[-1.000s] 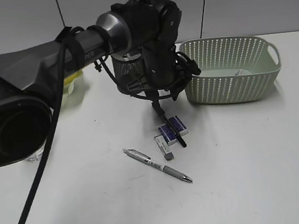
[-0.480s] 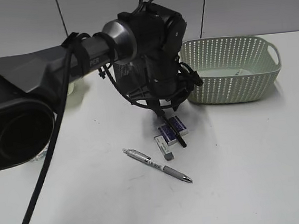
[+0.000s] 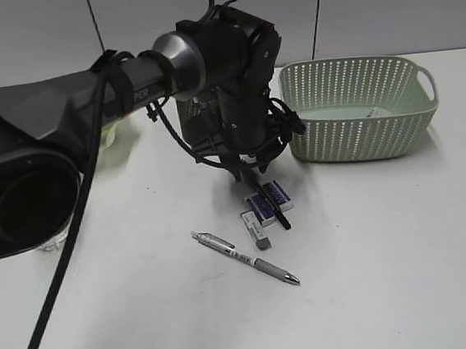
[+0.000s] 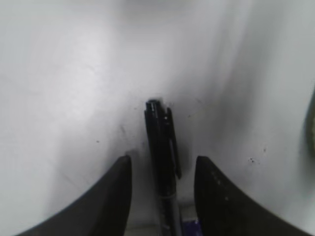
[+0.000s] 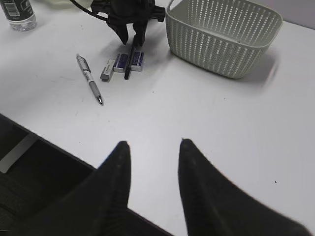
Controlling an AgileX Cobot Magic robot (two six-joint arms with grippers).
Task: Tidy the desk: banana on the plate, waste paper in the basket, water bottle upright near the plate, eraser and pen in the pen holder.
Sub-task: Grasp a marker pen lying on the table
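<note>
my left pincer has dropped lower over the last second and shifted a touch toward nine o'clock in the exterior view, so its tips now stand just above the top end of the black pen. in the left wrist view that pen lies straight up the middle of the gap, a jaw on either side, neither one touching it that i can see. the jaws stand about half open and have eased in only slightly; they hold nothing. so i judge i am lined up to close on the pen, not yet gripping.

the pen rests on the surface between two blue-and-white erasers, with a silver pen at seven o'clock from them. the pen holder is mostly hidden behind my wrist. the basket sits at two o'clock.

my right pincer hangs half open and empty, well apart from all this.
</note>
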